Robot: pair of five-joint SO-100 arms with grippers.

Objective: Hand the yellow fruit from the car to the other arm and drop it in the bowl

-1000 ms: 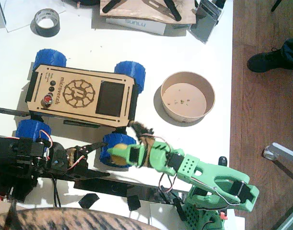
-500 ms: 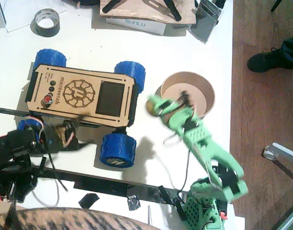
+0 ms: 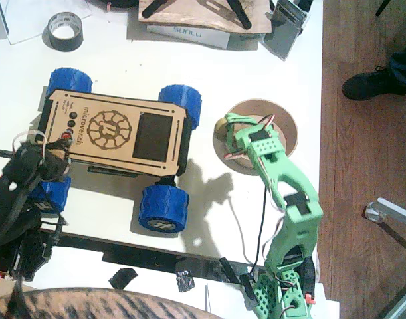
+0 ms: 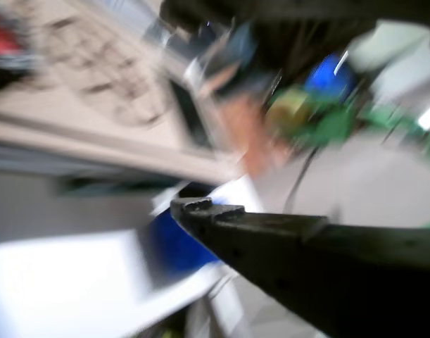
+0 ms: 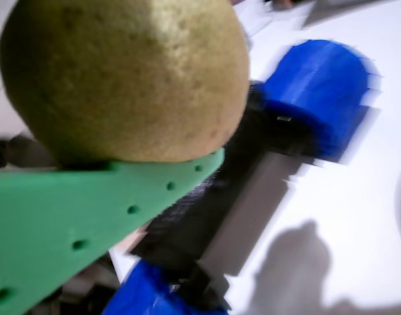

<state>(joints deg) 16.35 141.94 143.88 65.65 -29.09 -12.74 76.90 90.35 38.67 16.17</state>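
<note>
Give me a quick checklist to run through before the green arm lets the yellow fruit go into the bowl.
1. Fruit held: ok. The yellow fruit sits against the right gripper's green finger.
2. Fruit over the bowl: not ok. In the fixed view the fruit sits at the bowl's left rim, not clearly inside.
3. Handover finished: ok. The left gripper is far off, by the car's left end.
4. Left gripper empty: ok; the fruit is in the green gripper.
5. Bowl free to receive: cannot tell; the green arm covers much of its inside.
</note>
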